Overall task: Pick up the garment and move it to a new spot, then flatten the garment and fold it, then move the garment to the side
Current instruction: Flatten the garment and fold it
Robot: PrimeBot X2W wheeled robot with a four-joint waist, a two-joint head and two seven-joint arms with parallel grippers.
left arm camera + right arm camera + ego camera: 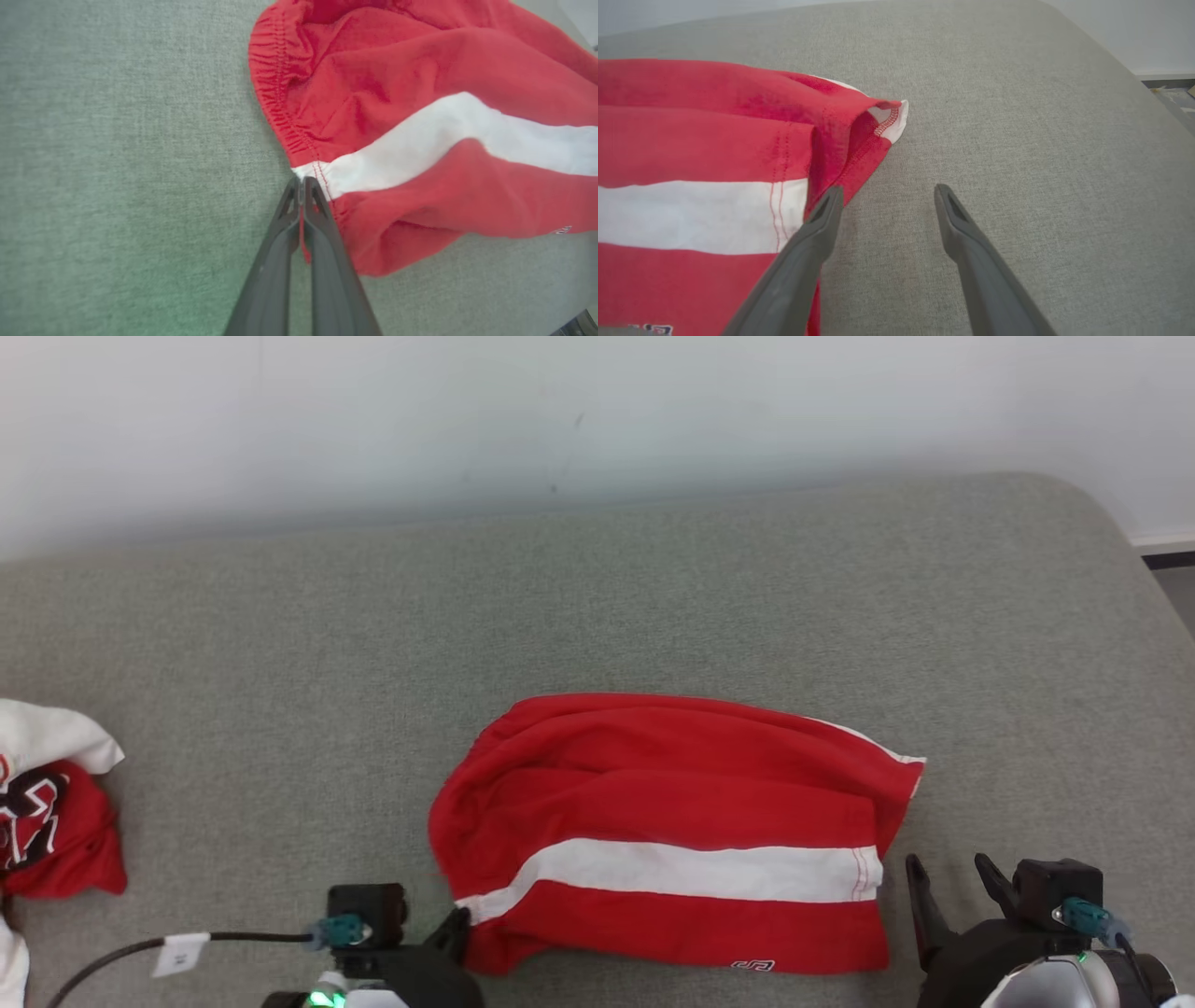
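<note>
Pile of other clothes (51, 803) at far left of grey surface (653, 597). Left claw (301, 185) pinched tight on waistband hem of red shorts (672, 840), which lie mid-surface, doubled over. Right claw (887, 196) wide open, empty, just beside leg hem. Fold looks done; move aside probably remains

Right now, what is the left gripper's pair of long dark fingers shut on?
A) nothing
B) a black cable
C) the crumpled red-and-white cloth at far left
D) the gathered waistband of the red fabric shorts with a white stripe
D: the left gripper is closed on the red shorts at the waistband, where the white stripe ends.
</note>
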